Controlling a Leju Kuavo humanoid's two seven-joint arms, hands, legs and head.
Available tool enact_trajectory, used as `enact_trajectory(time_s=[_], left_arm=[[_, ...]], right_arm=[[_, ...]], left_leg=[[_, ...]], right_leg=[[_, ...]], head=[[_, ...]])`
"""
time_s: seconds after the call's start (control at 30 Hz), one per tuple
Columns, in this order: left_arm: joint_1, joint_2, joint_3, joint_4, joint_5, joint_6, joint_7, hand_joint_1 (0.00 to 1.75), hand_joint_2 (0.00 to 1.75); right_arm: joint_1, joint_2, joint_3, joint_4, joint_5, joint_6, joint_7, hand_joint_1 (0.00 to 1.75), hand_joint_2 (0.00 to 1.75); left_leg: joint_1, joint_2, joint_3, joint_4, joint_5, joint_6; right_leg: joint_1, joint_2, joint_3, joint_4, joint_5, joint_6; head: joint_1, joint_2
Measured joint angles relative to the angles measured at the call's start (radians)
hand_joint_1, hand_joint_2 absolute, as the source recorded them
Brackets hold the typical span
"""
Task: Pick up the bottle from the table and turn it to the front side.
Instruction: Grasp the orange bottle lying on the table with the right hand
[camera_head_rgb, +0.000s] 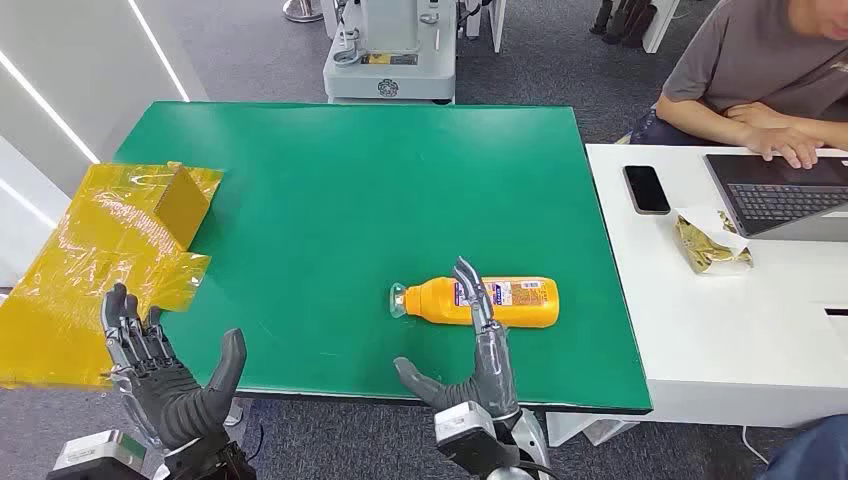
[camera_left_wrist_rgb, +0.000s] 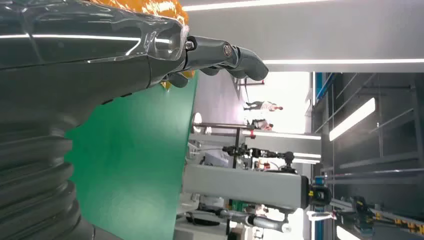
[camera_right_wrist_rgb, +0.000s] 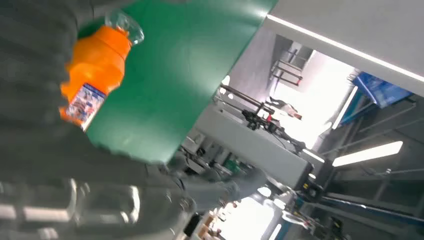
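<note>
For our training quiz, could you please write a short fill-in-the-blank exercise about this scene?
1. The orange bottle lies on its ____ on the green table.
2. The ____ hand reaches over the bottle, fingers apart.
3. The left hand holds ____.
4. A black phone lies on the ____ table.

Missing words: side; right; nothing; white

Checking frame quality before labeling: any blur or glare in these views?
Head view: sharp, evenly lit, bottle label readable. Left wrist view: sharp, bright window blown out, glare streaks on left hand. Right wrist view: motion-blurred; right hand smeared, bottle soft.
</note>
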Motion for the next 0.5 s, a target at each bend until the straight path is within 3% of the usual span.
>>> enact_trajectory(time_s=[0.23,0.5], left_arm=[[-0.019,-0.011,0.0,0.0,-0.018,-0.071,0.001,0.0,1.75],[-0.048,-0.026,0.005,0.0,-0.031,-0.135,0.015,0.0,1.75]], right_arm=[[-0.071,-0.055,-0.062,0.004,0.215,0.124,0.094,0.0,1.75],[-0.206,-0.134,-0.077,0.067,0.224,0.2,0.161,0.0,1.75]], left_leg=[[0.0,0.0,0.0,0.0,0.0,0.0],[0.0,0.0,0.0,0.0,0.0,0.0]], right_leg=[[0.0,0.0,0.0,0.0,0.0,0.0],[0.0,0.0,0.0,0.0,0.001,0.0]], head=[[0.0,0.0],[0.0,0.0]])
